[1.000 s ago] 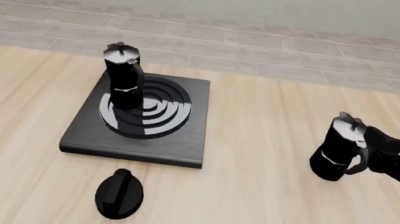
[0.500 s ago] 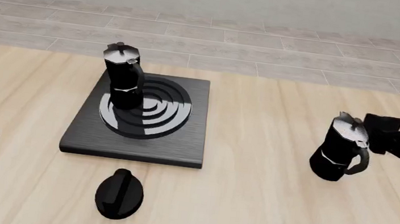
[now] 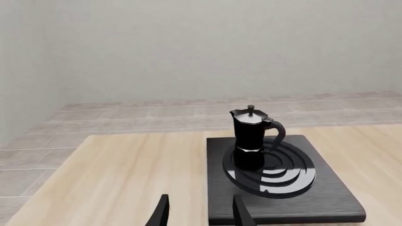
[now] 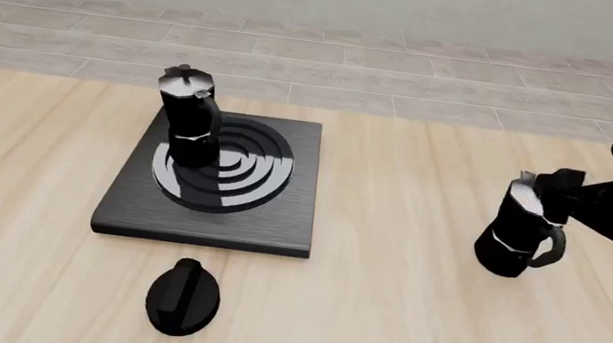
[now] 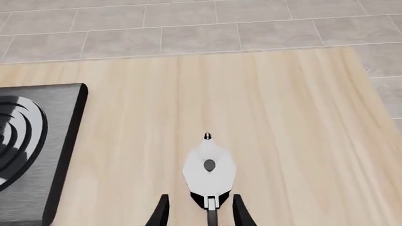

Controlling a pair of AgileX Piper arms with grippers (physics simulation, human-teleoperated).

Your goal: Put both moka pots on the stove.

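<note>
Light wooden table (image 4: 405, 324) under my view, grain running away from me. 1 flat black round knob (image 4: 183, 297) lying on it near my edge, raised bar across its top. Grey tiled floor (image 4: 413, 71) past far table edge, pale plain wall (image 3: 207, 47) behind it.

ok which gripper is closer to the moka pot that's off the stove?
Right. The right gripper is open, straddling the handle of the moka pot on the table. The left gripper hangs at the near left corner of the table, short of the stove.
</note>
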